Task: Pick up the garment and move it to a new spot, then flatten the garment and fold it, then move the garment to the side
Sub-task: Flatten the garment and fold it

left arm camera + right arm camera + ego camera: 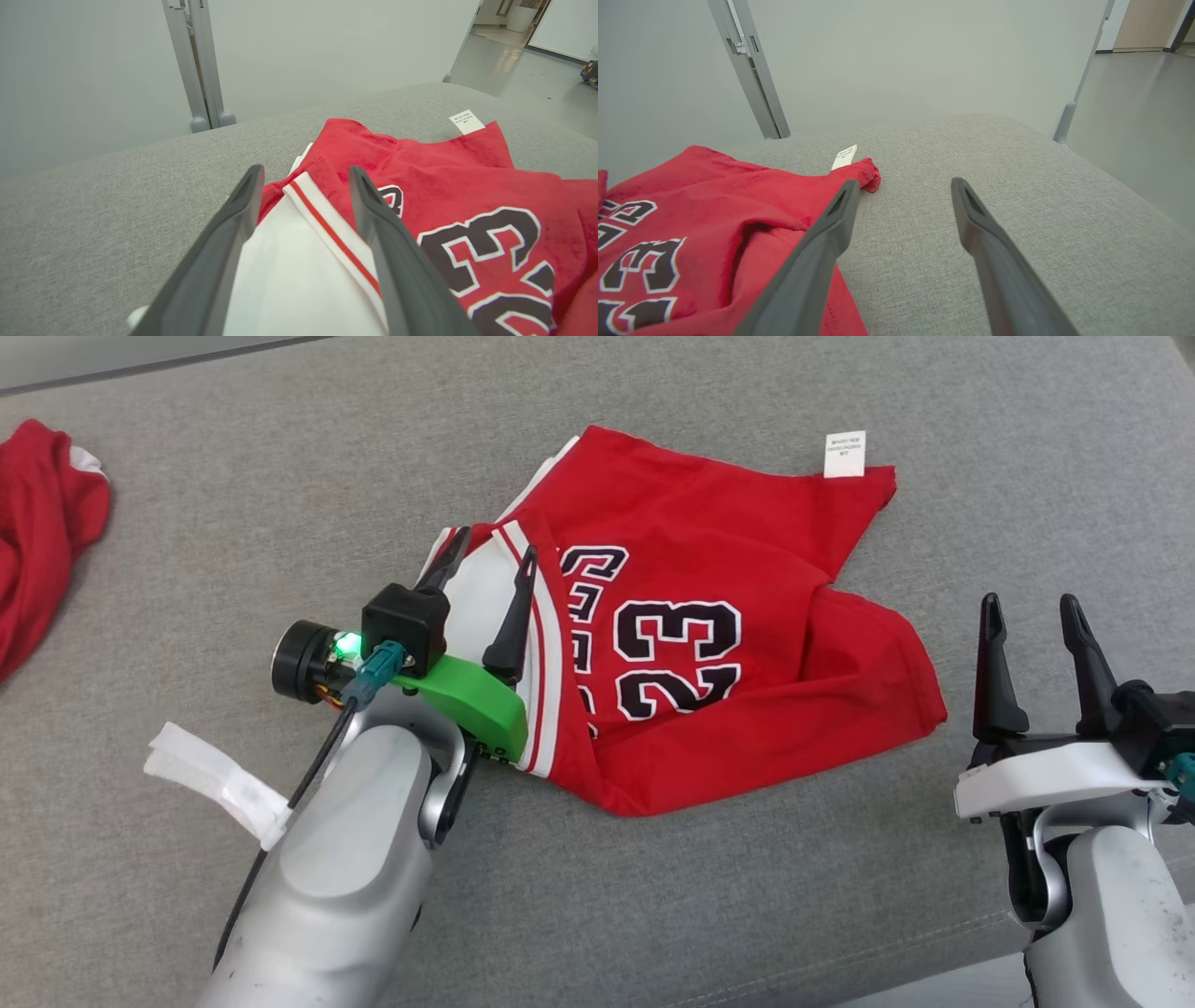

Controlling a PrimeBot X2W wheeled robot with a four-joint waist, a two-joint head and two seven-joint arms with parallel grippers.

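**Two open grippers, one rumpled jersey: the left arm is better placed**

Two sets of jaws stand parted over a grey fabric surface (280, 457), and neither holds anything. The red sleeveless basketball jersey (709, 569), numbered 23 in black and white, lies crumpled at the middle of the surface, folded over itself and not yet flat. Its longest spread runs diagonally from the striped edge near the robot's left to a far corner carrying a small white label (845, 454).

The left gripper (496, 543) is the nearer one. It sits over the jersey's left edge, with its fingers pointing away from the robot along the white-and-red striped trim (546, 709). The right gripper (1028, 602) hovers over bare fabric, just beside the jersey's right hem, with the cloth to its left. A second red garment (42, 523) lies well apart at the far left.

The left wrist view shows what the head view does not: the trim runs up between the two fingers, so closing them would likely catch that edge. Whether the fingertips touch the cloth cannot be told. The right wrist view shows only grey surface between that gripper's fingers, so that arm would probably have to move left to reach the hem.
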